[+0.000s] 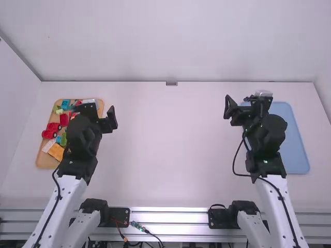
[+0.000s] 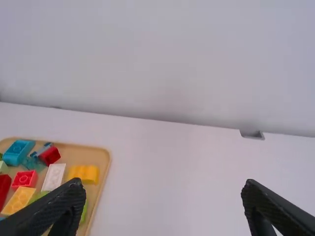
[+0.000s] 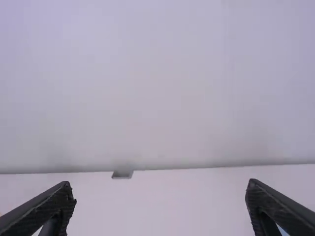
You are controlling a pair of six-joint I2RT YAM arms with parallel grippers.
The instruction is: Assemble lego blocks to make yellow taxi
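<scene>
The left gripper, spread wide and empty, stands over the right side of the tan tray, where it and its arm hide some of the blocks from the high view, while one of its fingers crosses a green block in the left wrist view. On that tray lie the yellow blocks among red, blue and white ones, with red wheeled pieces near its left edge. The right gripper, also empty with fingers well apart, and its arm partly cover the blue tray.
</scene>
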